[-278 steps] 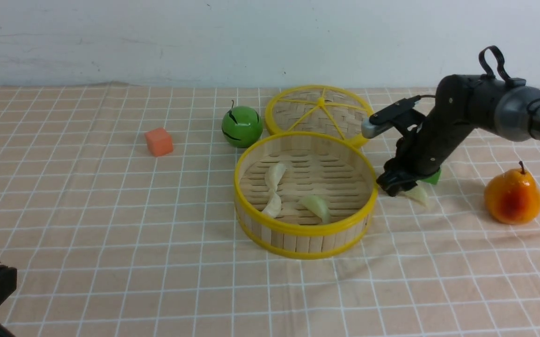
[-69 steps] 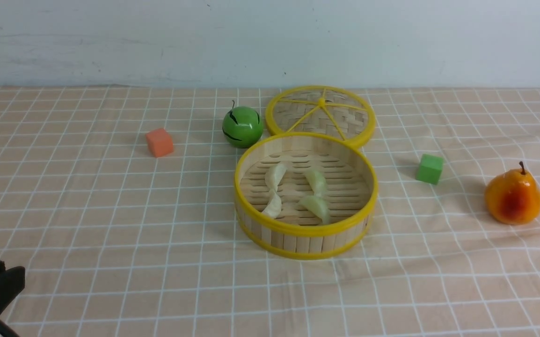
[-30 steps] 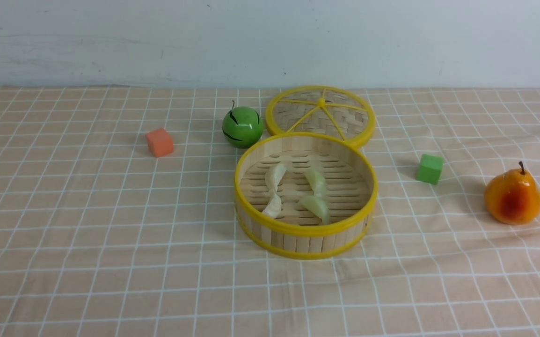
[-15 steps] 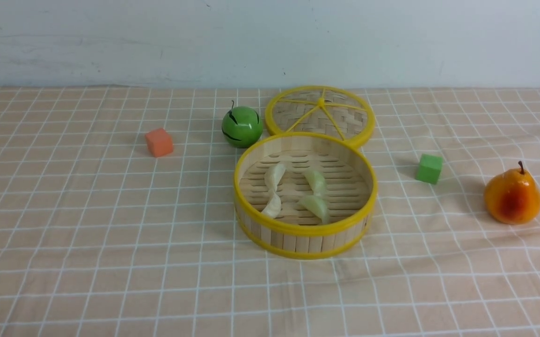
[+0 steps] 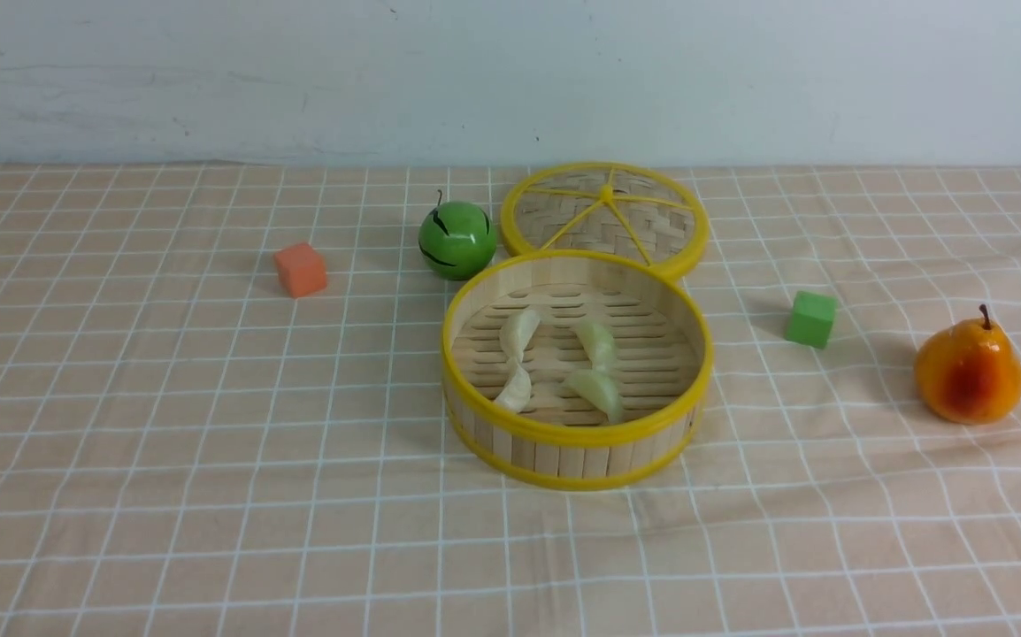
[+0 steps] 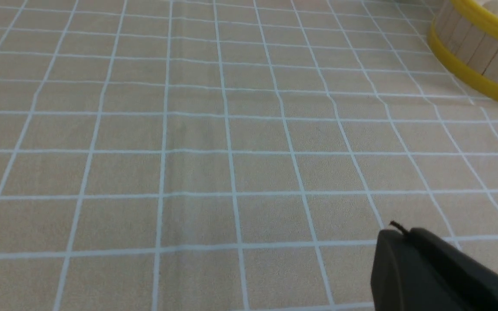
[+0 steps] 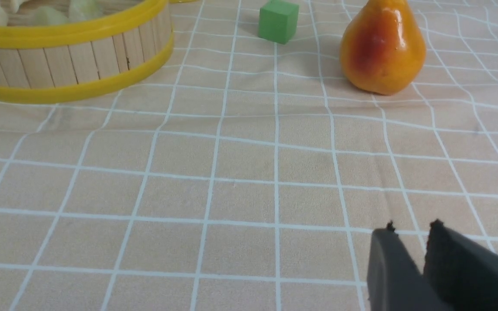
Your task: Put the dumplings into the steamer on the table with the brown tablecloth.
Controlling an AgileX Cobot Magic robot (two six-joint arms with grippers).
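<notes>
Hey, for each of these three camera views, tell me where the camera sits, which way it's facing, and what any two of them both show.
Front view: between the arms, facing forward over the cloth to the wall; steamer in the middle, no arm showing.
Left wrist view: low on the left arm, facing across the cloth toward the steamer; left hand shut, in one corner.
Right wrist view: low on the right arm, facing steamer, green cube and pear; right hand slightly parted.
Shared: all three show the steamer; front and right wrist share cube and pear.

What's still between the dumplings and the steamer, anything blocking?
Nothing visible. All four dumplings already lie on the slatted floor of the steamer; none is left on the brown tablecloth.
</notes>
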